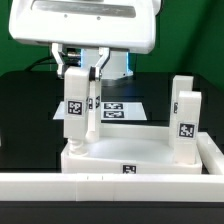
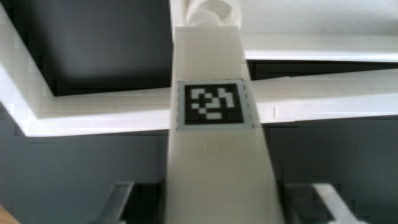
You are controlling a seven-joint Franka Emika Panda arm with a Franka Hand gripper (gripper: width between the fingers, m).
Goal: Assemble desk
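Note:
My gripper hangs over the exterior view's left end of the white desk panel and is shut on an upright white leg with a black-and-white tag. That leg's foot stands at the panel's left corner. A second tagged leg stands upright on the panel's right corner. In the wrist view the held leg runs down the middle between my fingers, and its far end meets the panel's rim.
The marker board lies on the black table behind the panel. A long white rail runs along the table's front edge, with a side rail running back from it at the exterior view's right.

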